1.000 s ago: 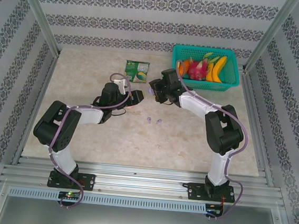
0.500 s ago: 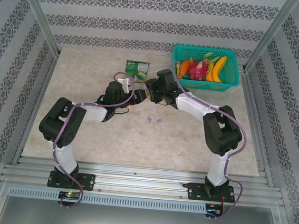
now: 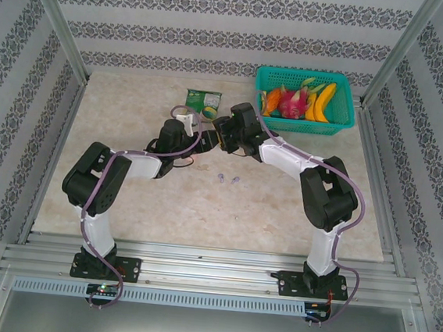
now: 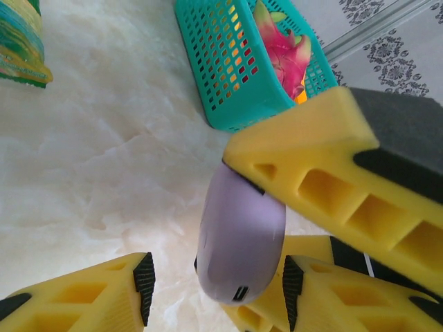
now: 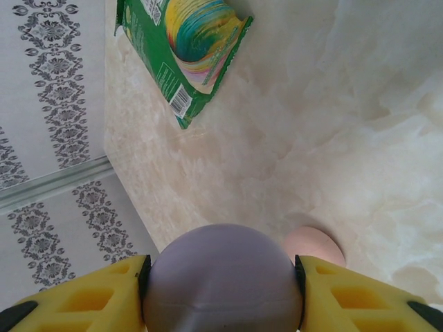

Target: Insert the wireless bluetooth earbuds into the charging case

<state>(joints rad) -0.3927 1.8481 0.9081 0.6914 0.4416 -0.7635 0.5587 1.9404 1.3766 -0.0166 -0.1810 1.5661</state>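
Observation:
My right gripper (image 5: pixel 221 294) is shut on a round lilac charging case (image 5: pixel 221 280), one pad on each side, and holds it above the table. In the left wrist view the same case (image 4: pixel 239 228) hangs edge-on between my left gripper's (image 4: pixel 217 289) fingers. The right pad is almost against it and a clear gap remains on the left side. The right gripper's yellow fingers (image 4: pixel 325 180) clamp the case from above there. Both grippers meet at mid-table (image 3: pixel 211 136). Two tiny lilac earbuds (image 3: pixel 221 178) (image 3: pixel 236 181) lie loose on the table, nearer the arm bases.
A pale pink round case (image 5: pixel 315 245) lies on the table under the left gripper. A green snack packet (image 3: pixel 203 104) sits just behind the grippers. The teal basket (image 3: pixel 343 129) of fruit stands at the back right. Patterned walls enclose the table.
My left arm has reached right and forward, bringing its narrowing jaws around the lilac case. The right gripper has shifted slightly left with the case still in it.

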